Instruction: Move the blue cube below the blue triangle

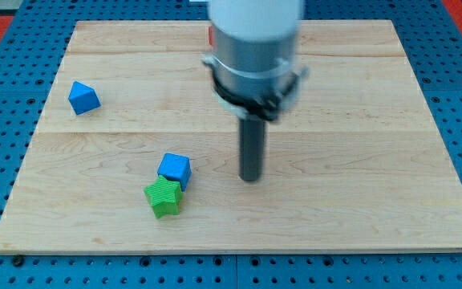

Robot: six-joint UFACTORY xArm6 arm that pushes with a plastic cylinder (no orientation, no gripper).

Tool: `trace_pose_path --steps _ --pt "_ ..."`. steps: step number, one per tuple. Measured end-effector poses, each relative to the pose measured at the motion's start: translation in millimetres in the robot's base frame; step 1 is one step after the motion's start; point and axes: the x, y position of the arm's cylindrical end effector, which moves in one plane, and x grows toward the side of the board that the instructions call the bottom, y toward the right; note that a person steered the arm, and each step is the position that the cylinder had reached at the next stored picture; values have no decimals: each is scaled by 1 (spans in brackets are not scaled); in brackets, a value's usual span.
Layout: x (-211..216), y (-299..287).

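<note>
Tip: my tip (pixel 251 178) rested on the counter (pixel 359 209), to the view's right of the blue cube (pixel 175 168), apart from it
Gripper: none fitted, only the dark rod
Blue cube: low on the counter, touching the green block (pixel 164 197) just below it
Blue triangle: blue triangle (pixel 83 97) sat far towards the view's left, well apart from the cube
Red block: a sliver (pixel 210 35) showed behind the arm at the view's top

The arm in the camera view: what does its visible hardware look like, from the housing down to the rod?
A broad, pale grey cylindrical housing fills the view's top, blurred. Below it sits a darker metallic grey collar with small side lugs. From it a straight dark rod runs down to my tip, blunt and round. No cables or markings show.
</note>
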Motion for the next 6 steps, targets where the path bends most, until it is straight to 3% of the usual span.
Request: trace_pose_path --steps 1,2,4,5,6 --pt "13 -32" --pt "-20 -71" --pt "-15 -144" --pt "-33 -216" --pt "-66 -247"
